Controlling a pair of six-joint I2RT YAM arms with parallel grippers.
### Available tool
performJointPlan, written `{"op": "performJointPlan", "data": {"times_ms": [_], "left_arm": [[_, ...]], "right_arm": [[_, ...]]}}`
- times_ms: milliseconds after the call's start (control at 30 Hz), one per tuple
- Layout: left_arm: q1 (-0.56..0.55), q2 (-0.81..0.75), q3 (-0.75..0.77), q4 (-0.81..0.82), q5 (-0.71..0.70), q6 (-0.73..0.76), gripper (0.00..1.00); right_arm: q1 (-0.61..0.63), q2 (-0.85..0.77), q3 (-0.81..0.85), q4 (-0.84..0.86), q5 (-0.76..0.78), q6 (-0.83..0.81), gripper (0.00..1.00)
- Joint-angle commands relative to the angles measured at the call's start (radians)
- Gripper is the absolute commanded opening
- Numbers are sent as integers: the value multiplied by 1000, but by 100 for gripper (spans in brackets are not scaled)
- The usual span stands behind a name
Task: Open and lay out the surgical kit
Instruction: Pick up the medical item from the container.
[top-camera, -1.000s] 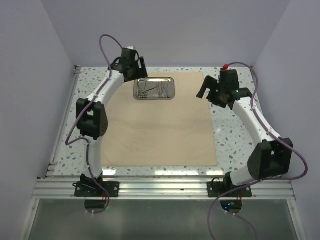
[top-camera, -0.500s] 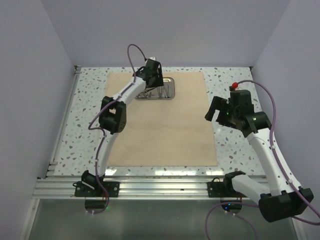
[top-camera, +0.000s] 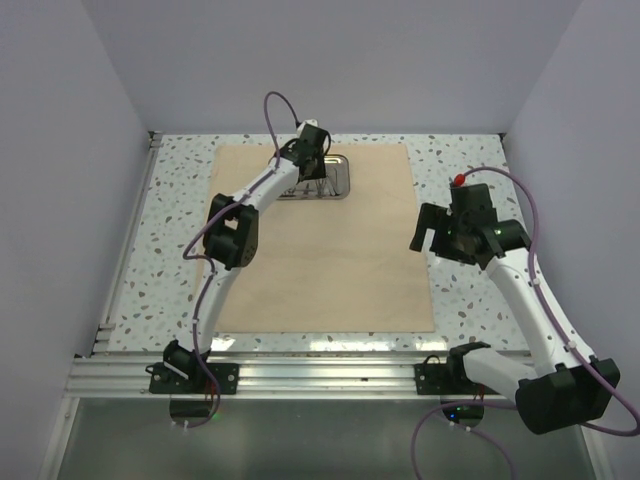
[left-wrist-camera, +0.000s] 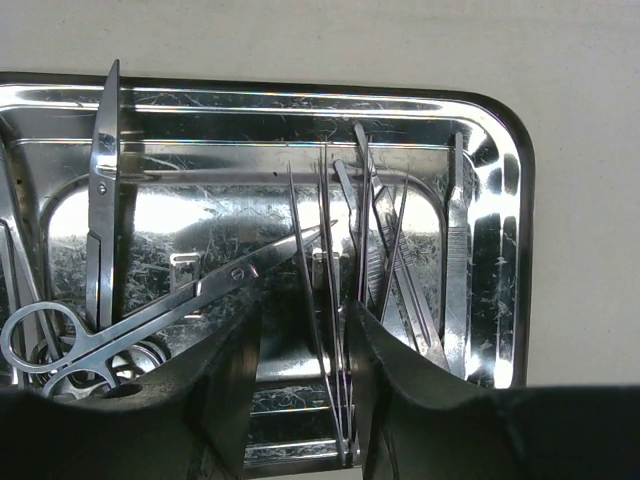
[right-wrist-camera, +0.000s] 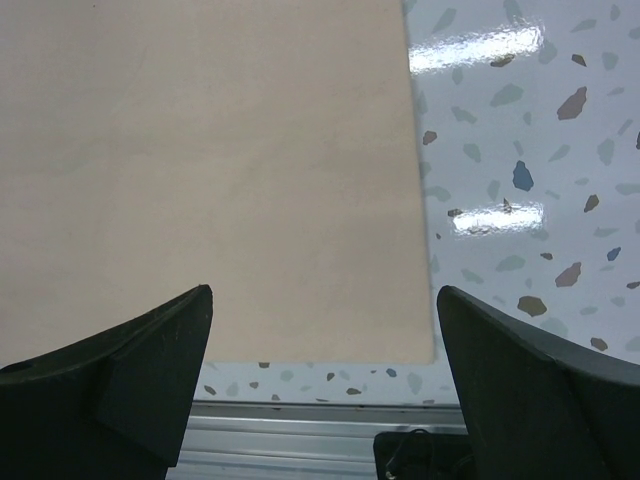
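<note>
Left jaws part-open astride tweezers (left-wrist-camera: 322, 300) in tray (left-wrist-camera: 505, 200), wrist-view only

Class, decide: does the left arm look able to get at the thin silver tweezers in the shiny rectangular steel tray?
Probably yes: the left gripper hangs over the uncovered steel tray, jaws apart either side of the silver tweezers.

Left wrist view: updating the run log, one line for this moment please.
left gripper: open, astride tweezers in steel tray | right gripper: open, above cloth wrap edge
</note>
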Motion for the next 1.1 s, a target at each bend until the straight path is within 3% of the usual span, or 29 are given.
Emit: {"op": "performJointPlan", "data": {"times_ms": [0,667,1067], "left_arm": [[4,-6,15,28,-55,20,43],[1,90,76,-98,-83,41,41],[-28,84,10,-199,-153,104,15]], "right_arm": [[-3,-3,-14,14,8,-26,98],[-2,-6,-57,26,20,-43,99],[-3,-37,-89,28,29,-43,98]]}}
